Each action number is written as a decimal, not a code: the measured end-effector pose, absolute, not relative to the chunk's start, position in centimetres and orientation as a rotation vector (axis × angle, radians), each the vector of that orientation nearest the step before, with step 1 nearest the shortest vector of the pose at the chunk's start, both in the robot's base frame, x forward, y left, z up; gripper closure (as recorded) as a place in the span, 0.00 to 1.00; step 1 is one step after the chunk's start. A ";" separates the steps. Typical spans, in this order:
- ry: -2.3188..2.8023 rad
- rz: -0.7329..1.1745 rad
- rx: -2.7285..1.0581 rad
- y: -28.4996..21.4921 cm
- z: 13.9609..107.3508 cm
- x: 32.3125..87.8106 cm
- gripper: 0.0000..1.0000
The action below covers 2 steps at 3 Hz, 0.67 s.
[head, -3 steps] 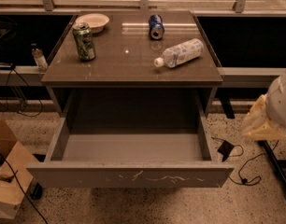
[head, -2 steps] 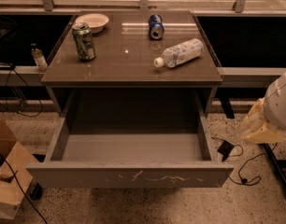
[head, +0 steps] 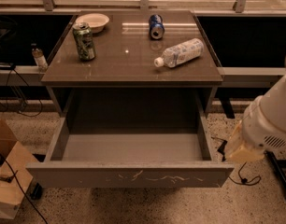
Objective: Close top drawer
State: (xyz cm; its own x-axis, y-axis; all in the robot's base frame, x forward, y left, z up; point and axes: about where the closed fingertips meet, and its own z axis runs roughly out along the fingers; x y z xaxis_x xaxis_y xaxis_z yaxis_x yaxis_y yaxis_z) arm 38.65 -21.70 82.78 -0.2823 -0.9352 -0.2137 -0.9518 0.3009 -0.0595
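Top drawer (head: pixel 129 175) stands pulled far out from under the table (head: pixel 129 71), scratched front nearest the camera. On the tabletop, from the left, are a pale bowl (head: pixel 92 21), an upright green can (head: pixel 84 42), a blue can (head: pixel 155 26) on its side and a plastic bottle (head: pixel 180 53) lying down. The gripper (head: pixel 237 148) hangs beside the drawer's right front corner; whether it is spread or closed cannot be told.

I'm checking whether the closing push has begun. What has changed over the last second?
The arm's pincer has moved down and leftward in the view, up to the right end of the top drawer; contact cannot be told. Nothing was grasped or released. The top drawer stays pulled out, and the green can, blue can, bottle and bowl on the tabletop have not moved.
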 end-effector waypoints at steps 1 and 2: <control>2.423 0.221 -1.736 -20.7 77.6 37.3 1.00; 2.486 0.335 -1.695 -20.2 72.1 36.1 1.00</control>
